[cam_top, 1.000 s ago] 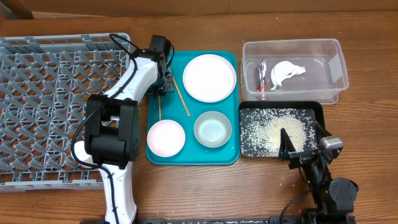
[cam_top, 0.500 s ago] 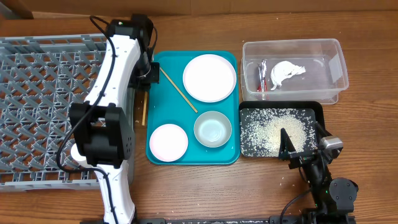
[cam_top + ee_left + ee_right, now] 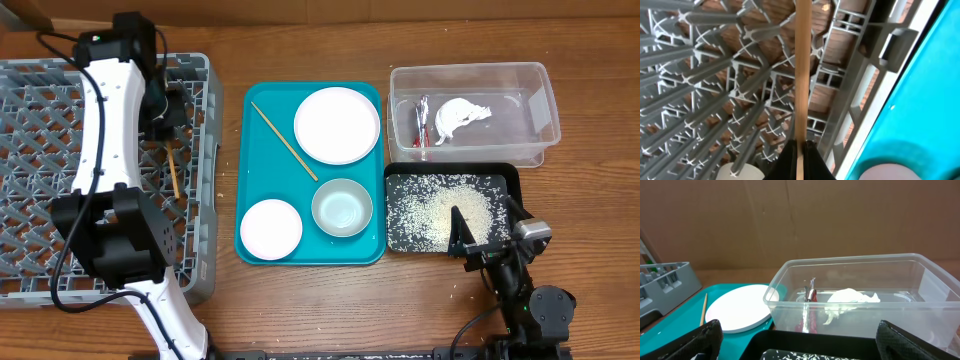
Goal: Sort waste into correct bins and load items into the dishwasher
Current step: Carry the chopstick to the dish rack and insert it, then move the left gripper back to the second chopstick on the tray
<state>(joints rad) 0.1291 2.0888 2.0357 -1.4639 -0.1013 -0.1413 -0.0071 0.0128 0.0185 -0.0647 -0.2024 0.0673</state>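
L tool [image 3: 800, 150] pinches one end of a chopstick [image 3: 801, 75], holding it over the dish rack [image 3: 40, 180] near its rt wall. Risk: stick is thin vs the open lattice, so if let go it may slip thru a gap to the counter or tip out the grid wall. R tool [image 3: 485, 228] sits spread wide by the black tray [image 3: 450, 170].

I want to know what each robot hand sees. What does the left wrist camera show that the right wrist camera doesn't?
Only left wrist: the left gripper pinching a chopstick above the lattice floor of the grey rack. Only right wrist: the clear tub holding a napkin and red wrapper, plus the white plate. Both: the teal tray and part of that rack.
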